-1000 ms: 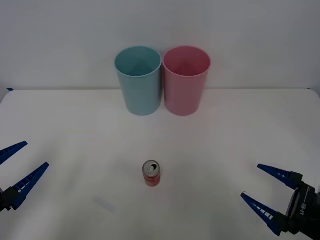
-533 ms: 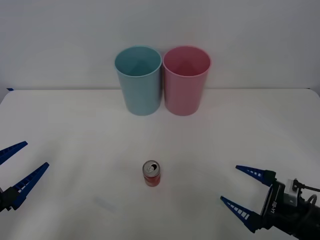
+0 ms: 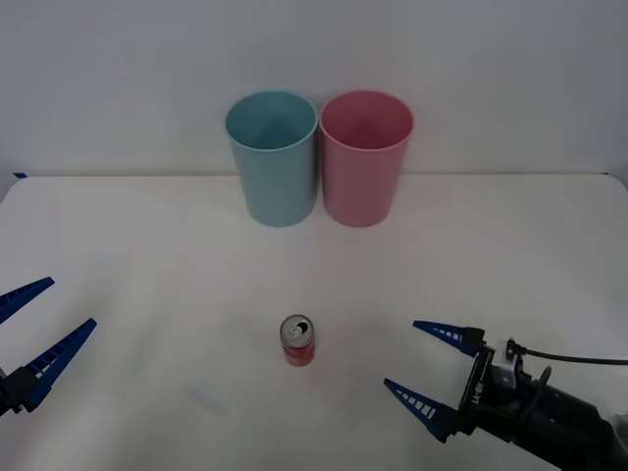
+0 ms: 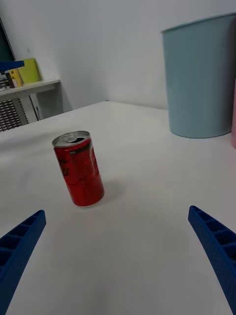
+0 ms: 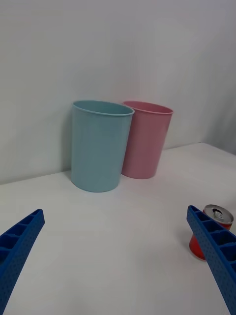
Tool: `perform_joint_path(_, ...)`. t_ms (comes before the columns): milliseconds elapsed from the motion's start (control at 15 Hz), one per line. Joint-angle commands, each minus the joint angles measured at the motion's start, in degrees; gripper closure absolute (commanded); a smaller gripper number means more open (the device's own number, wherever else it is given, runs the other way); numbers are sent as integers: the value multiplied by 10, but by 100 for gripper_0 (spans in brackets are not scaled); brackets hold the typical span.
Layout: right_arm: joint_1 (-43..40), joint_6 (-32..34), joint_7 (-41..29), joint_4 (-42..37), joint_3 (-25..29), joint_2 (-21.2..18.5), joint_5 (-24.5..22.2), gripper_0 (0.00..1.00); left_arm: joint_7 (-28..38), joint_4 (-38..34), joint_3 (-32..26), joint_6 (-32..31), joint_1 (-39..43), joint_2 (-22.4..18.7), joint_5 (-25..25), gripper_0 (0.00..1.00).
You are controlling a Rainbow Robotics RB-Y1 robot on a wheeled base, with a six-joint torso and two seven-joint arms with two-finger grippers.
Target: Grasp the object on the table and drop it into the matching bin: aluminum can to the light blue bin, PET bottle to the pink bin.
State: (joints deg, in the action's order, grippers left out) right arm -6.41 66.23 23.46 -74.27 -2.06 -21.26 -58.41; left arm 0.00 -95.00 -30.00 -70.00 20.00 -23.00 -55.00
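While the red can waited, things stood like this:
Table (image 3: 137,245): held everything.
Light blue bin (image 3: 272,157): stood at the back, for cans.
Right gripper (image 3: 428,365): spread wide, pointed at the can.
Left gripper (image 3: 37,331): spread wide, resting aside.
Can (image 3: 297,340): upright, mid-table.

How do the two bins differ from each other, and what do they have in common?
The blue bin is light blue; the pink bin is pink. The blue bin stands on the robot's left, the pink bin on its right. Both are tall, round, slightly tapered, upright and open-topped, side by side at the table's far edge.
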Motion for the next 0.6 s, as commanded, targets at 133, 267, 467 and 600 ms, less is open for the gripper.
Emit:
perform_joint_path(133,10,-26,0,0,-18,38,-27,0,0,0,0,0,0,0,0,0)
perform_joint_path(267,15,-45,1,0,-43,42,-28,0,0,0,0,0,0,0,0,0)
perform_joint_path(467,26,-67,7,1,-73,51,-28,0,0,0,0,0,0,0,0,0)
perform_joint_path(600,33,-84,12,0,-88,59,-31,0,0,0,0,0,0,0,0,0)
